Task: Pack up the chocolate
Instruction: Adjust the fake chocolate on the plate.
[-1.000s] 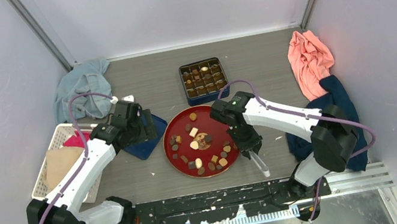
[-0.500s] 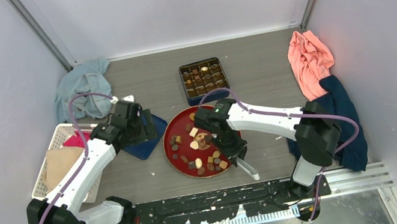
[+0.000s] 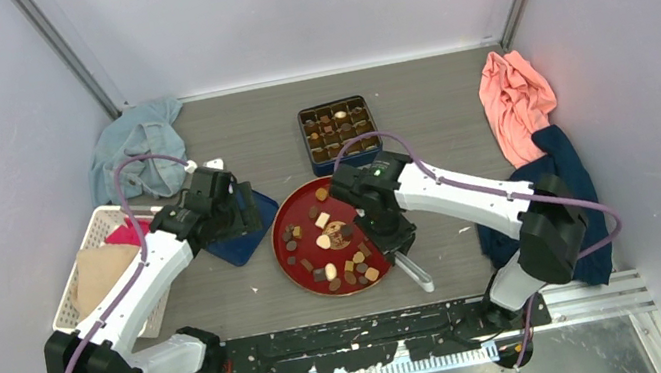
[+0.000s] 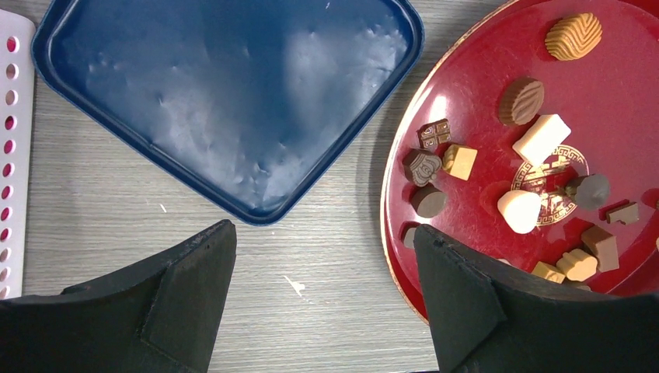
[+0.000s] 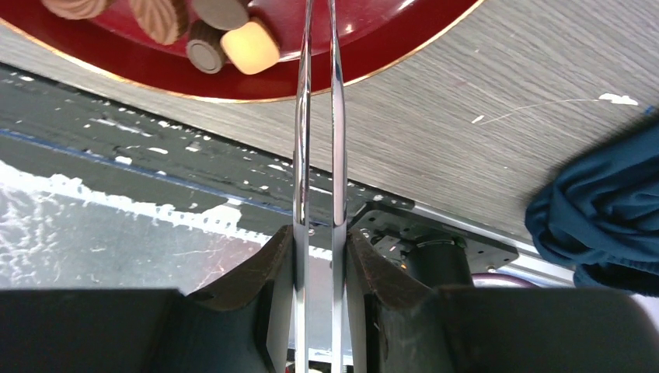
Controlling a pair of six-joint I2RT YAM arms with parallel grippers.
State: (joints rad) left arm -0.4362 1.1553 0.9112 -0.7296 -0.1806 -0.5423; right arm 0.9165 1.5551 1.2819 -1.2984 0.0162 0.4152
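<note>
Since a second ago the right arm has swung leftward, carrying the right gripper point(image 3: 395, 242) from beside the round red lacquer plate point(image 3: 299, 204) to its near-right rim; the left arm has not shifted. The right gripper is clamped on thin shiny metal tongs point(image 5: 301, 116), whose blades stand almost together. Their ends run out of the wrist view, so I cannot tell whether they carry a piece.

The bite-size assorted chocolate point(image 3: 324, 242) lies loose across the plate. More pieces sit in the dark blue compartmented square tin point(image 3: 339, 131) just beyond the plate's far rim.

From above, the tongs' long axis slants toward the near table edge and slightly right, away from the plate. The loose pieces therefore lie left of and beyond the tool, the closest ones hugging the near-right rim. They share no heading, and most are too round or square to have a long axis.

The left gripper point(image 4: 324, 235) hangs wide open and empty over the dark blue square lid point(image 4: 233, 101), left of the plate. The right arm, tool in hand, looks better placed for the next pick.
</note>
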